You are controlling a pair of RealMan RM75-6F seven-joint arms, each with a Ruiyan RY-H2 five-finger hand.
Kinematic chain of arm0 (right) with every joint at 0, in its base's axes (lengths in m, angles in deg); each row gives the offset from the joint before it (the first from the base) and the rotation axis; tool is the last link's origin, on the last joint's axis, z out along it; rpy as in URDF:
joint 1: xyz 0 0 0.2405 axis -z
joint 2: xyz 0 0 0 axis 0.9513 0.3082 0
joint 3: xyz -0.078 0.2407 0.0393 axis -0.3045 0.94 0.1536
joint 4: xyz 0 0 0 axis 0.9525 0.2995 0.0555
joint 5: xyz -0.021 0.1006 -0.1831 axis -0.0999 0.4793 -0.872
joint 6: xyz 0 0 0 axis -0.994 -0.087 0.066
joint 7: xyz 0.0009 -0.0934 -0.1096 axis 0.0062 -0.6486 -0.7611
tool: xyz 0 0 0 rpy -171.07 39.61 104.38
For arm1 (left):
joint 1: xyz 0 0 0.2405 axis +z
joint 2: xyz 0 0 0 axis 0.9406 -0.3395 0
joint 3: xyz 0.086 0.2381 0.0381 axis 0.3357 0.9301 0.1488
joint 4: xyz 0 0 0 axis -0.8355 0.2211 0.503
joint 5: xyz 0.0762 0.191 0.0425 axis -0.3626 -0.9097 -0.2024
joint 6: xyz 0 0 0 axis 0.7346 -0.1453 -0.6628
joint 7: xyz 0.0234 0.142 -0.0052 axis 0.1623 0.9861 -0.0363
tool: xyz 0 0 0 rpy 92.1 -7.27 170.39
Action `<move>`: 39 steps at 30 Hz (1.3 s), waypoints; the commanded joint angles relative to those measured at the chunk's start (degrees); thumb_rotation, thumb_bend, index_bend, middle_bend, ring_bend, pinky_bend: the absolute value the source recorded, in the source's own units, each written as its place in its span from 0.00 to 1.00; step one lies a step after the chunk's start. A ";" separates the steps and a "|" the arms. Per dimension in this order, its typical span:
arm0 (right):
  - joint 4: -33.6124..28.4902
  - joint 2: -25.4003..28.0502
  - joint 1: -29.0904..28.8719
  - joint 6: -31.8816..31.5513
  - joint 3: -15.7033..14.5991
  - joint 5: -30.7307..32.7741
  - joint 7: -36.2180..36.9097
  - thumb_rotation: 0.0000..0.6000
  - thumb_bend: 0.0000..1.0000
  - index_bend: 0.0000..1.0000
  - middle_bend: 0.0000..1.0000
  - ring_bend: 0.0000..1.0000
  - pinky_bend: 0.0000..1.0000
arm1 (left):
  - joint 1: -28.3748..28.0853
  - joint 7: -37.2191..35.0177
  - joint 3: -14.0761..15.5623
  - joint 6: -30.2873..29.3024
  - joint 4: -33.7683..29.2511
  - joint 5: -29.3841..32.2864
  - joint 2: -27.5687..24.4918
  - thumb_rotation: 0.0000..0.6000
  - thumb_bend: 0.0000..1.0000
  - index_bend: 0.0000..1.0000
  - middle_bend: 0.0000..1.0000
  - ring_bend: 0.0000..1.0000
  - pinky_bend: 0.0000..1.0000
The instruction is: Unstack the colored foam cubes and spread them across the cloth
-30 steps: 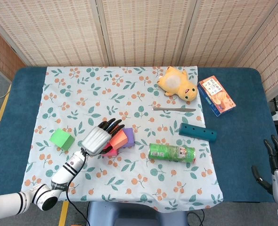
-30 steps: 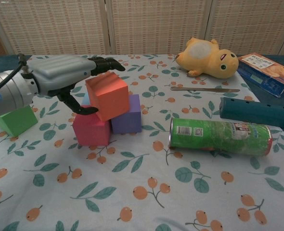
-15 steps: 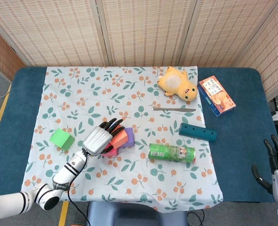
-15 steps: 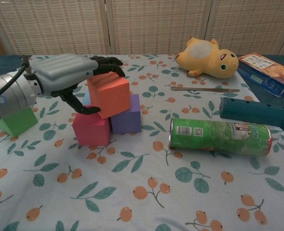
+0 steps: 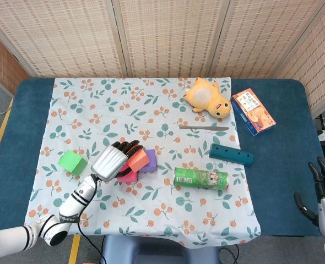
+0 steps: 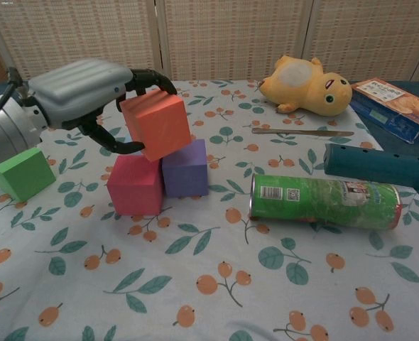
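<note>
- Your left hand (image 6: 82,89) has its fingers clamped on the orange foam cube (image 6: 155,124), thumb beneath and fingers over the top. The cube is tilted, its lower corner touching or just above the pink cube (image 6: 134,185) and purple cube (image 6: 184,168), near the floral cloth's (image 5: 96,104) front-left area.
- To do this step well, lift the orange cube straight up before moving sideways, so you do not drag the two cubes below.
- Set it on bare cloth well apart from the others.
- Your right hand (image 5: 323,193) hangs off the table's front-right corner, fingers apart, holding nothing.
- Counted: five foam cubes, including one green cube (image 5: 72,163) near the cloth's left edge.
- One each: green can (image 5: 201,179), teal block (image 5: 231,154), plush toy (image 5: 208,98), snack box (image 5: 253,111), knife (image 5: 203,127).
</note>
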 commanded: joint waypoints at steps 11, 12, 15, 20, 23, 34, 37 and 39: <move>-0.11 -0.04 -0.11 0.32 -0.11 0.02 -0.15 1.00 0.24 0.00 0.00 0.00 0.00 | 12.31 4.60 7.77 -14.32 -4.92 -7.36 -7.02 1.00 0.34 0.54 0.39 0.38 0.49; -0.11 -0.06 -0.12 0.36 -0.12 0.03 -0.23 1.00 0.24 0.00 0.00 0.00 0.00 | 13.41 4.38 8.20 -15.47 -3.93 -7.52 -6.64 1.00 0.34 0.54 0.39 0.38 0.49; -0.05 -0.22 -0.21 0.63 -0.10 0.20 -0.53 1.00 0.24 0.00 0.00 0.00 0.00 | 16.50 2.21 9.19 -17.95 0.03 -7.35 -5.15 1.00 0.34 0.54 0.38 0.38 0.49; 0.03 -0.43 -0.38 0.98 -0.04 0.39 -0.96 1.00 0.24 0.00 0.00 0.00 0.00 | 20.26 0.44 9.94 -20.45 4.72 -6.72 -2.91 1.00 0.34 0.53 0.38 0.38 0.49; 0.09 -0.59 -0.49 1.21 0.07 0.67 -1.17 1.00 0.24 0.00 0.00 0.00 0.00 | 22.23 -1.02 10.66 -21.28 7.40 -6.73 -1.51 1.00 0.34 0.53 0.38 0.38 0.49; 0.18 -0.82 -0.65 1.51 0.07 0.84 -1.53 1.00 0.24 0.00 0.00 0.00 0.00 | 26.98 -0.14 11.71 -20.55 9.75 -5.27 0.04 1.00 0.34 0.17 0.18 0.20 0.44; 0.19 -0.86 -0.65 1.53 -0.01 0.75 -1.61 1.00 0.24 0.00 0.00 0.00 0.00 | 27.27 -0.05 11.99 -19.53 8.17 -4.95 -0.52 1.00 0.33 0.05 0.04 0.04 0.34; 0.21 -0.87 -0.65 1.52 -0.04 0.70 -1.63 1.00 0.24 0.00 0.00 0.00 0.00 | 27.36 -0.06 12.06 -19.35 7.65 -4.97 -0.70 1.00 0.33 0.01 0.00 0.00 0.27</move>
